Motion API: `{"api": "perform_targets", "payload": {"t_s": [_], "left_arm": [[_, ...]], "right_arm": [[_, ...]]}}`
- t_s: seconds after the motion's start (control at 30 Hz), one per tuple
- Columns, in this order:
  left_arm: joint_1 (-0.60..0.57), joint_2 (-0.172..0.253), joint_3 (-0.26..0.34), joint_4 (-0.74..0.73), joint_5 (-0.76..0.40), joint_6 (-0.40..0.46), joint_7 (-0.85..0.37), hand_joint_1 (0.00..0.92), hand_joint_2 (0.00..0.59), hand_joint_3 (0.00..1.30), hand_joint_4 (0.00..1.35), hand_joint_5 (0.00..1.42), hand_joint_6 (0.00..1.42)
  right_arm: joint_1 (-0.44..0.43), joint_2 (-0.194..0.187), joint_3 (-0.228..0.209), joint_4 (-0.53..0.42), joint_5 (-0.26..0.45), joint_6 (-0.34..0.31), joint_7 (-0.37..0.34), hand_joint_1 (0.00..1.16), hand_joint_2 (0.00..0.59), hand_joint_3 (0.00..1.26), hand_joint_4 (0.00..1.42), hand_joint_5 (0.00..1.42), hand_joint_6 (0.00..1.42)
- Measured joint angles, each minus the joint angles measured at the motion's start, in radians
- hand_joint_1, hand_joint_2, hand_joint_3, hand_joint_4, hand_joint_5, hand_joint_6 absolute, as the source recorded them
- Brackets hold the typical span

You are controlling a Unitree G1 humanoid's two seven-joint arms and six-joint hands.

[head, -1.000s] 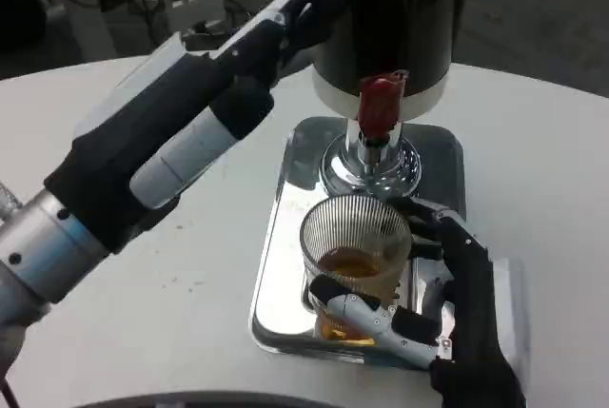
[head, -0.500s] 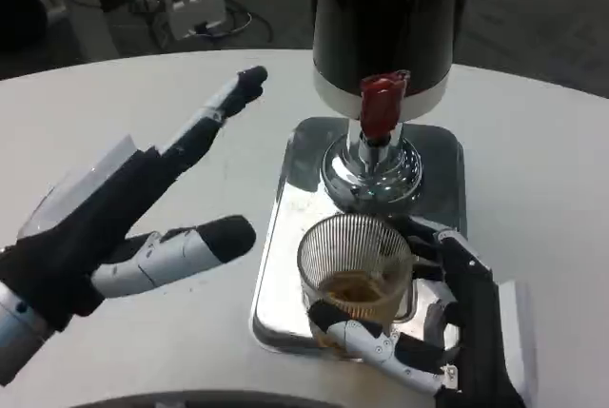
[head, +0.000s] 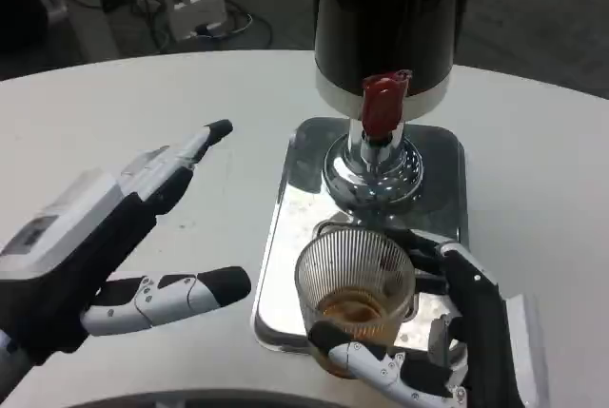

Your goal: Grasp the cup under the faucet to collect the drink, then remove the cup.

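A ribbed clear glass cup (head: pixel 355 286), amber drink pooled in its bottom, is held in the air over the near edge of a mirror-bright rectangular steel drip tray (head: pixel 285 237), wrapped by the robot's right hand (head: pixel 447 332). That hand's fingers curl around the glass from the right and behind, a thumb crossing the front of its base, a grip that by the look of it carries the weight by the sides and holds the rim level. The cup is held forward of the chrome faucet (head: pixel 372 168), which hangs under the red tap lever (head: pixel 383 103) of a dark cylindrical drink dispenser (head: pixel 385 18), so it is no longer directly below the spout (a sign, judging from the liquid already inside, that collecting is done and removal is the step in hand).

The left hand (head: pixel 95 246) hovers over the white round table (head: pixel 143 123), left of the tray and well apart from the lever, fingers spread and holding nothing, one pointing toward the dispenser. Kept there, it leaves the cup's path free.

What remains is to carry the glass clear of the tray's raised lip without tipping it; a slick, thin-walled cup could slip in the grip.
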Motion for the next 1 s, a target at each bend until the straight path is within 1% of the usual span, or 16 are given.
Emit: {"api": "perform_targets", "payload": {"t_s": [0.2, 0.33, 0.4, 0.5, 0.6, 0.9, 1.0], "left_arm": [[0.053, 0.002, 0.0, -0.001, 0.05, -0.037, 0.034, 0.0, 0.084, 0.0, 0.0, 0.01, 0.0], [0.103, 0.002, -0.003, -0.005, 0.149, -0.076, 0.08, 0.0, 0.077, 0.0, 0.0, 0.0, 0.0], [0.112, 0.002, -0.005, -0.006, 0.162, -0.08, 0.089, 0.0, 0.073, 0.0, 0.0, 0.0, 0.0], [0.141, 0.002, -0.011, -0.027, 0.207, -0.084, 0.111, 0.0, 0.064, 0.0, 0.0, 0.0, 0.0], [0.164, 0.002, -0.016, -0.042, 0.242, -0.085, 0.125, 0.0, 0.061, 0.0, 0.0, 0.0, 0.0], [0.221, 0.003, -0.03, -0.104, 0.316, -0.097, 0.146, 0.0, 0.052, 0.0, 0.0, 0.0, 0.0], [0.242, 0.004, -0.039, -0.129, 0.34, -0.097, 0.146, 0.0, 0.052, 0.0, 0.0, 0.0, 0.0]], "right_arm": [[0.019, -0.003, 0.004, -0.027, 0.001, 0.0, 0.021, 0.92, 0.086, 0.87, 1.02, 1.23, 1.42], [0.043, -0.013, 0.004, -0.071, -0.001, 0.0, 0.05, 0.92, 0.086, 0.87, 1.02, 1.23, 1.42], [0.049, -0.014, 0.004, -0.077, 0.001, 0.0, 0.06, 0.92, 0.086, 0.87, 1.02, 1.23, 1.42], [0.076, -0.027, 0.002, -0.121, 0.005, 0.0, 0.095, 0.92, 0.082, 0.87, 1.02, 1.23, 1.42], [0.085, -0.031, -0.003, -0.145, 0.006, 0.002, 0.119, 0.92, 0.081, 0.87, 1.02, 1.23, 1.42], [0.113, -0.03, -0.023, -0.205, 0.006, 0.031, 0.171, 0.92, 0.075, 0.87, 1.01, 1.23, 1.42], [0.12, -0.024, -0.037, -0.229, 0.008, 0.038, 0.194, 0.92, 0.072, 0.87, 1.01, 1.23, 1.42]]}}
